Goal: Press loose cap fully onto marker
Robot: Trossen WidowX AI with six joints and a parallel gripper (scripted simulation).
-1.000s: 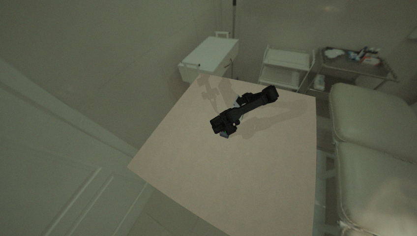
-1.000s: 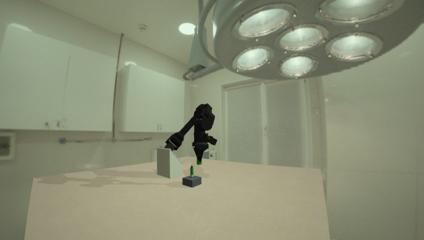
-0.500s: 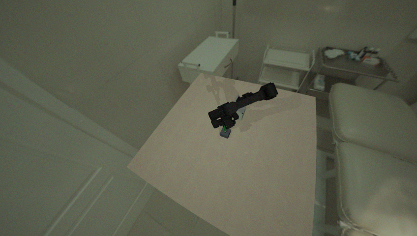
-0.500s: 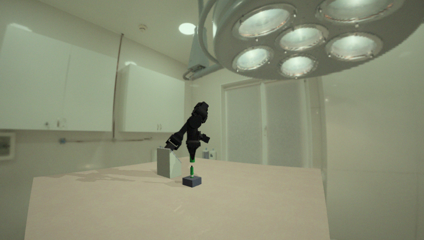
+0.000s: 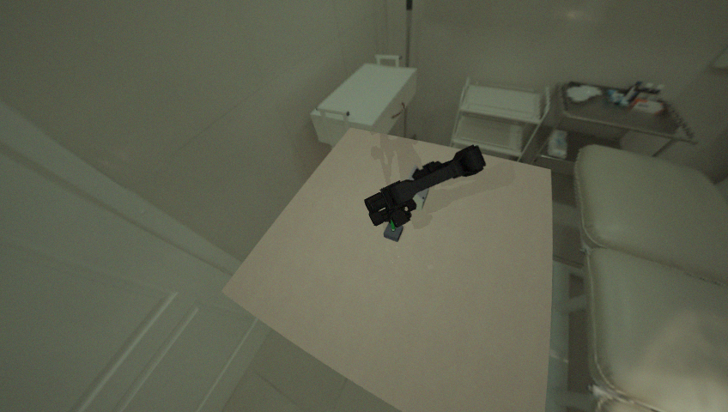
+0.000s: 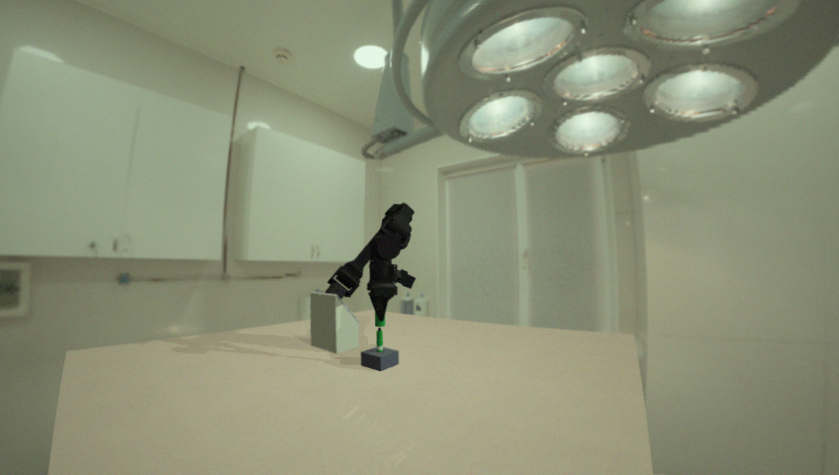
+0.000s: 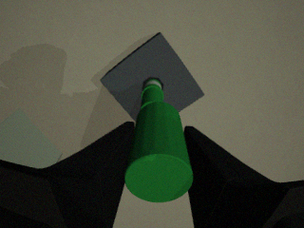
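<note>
The green marker (image 6: 379, 338) (image 7: 152, 96) stands upright in the dark grey holder block (image 6: 379, 360) (image 7: 176, 71) (image 5: 392, 238). My gripper (image 6: 380, 319) (image 7: 159, 132) points down and is shut on the green cap (image 6: 380, 323) (image 7: 159, 178). The cap is upright, right above the marker, and in the exterior view a thin gap shows between the cap's lower edge and the marker's dark tip. In the wrist view the cap hides the marker's tip. In the top view the arm hides most of the gripper.
The arm's pale wedge-shaped base (image 6: 334, 322) stands on the table (image 5: 459, 286) (image 6: 500, 400) beside the holder block, to its left in the exterior view. Beyond the table are a white cabinet (image 5: 378, 94), a trolley and a padded chair. A large lamp (image 6: 589, 76) hangs overhead.
</note>
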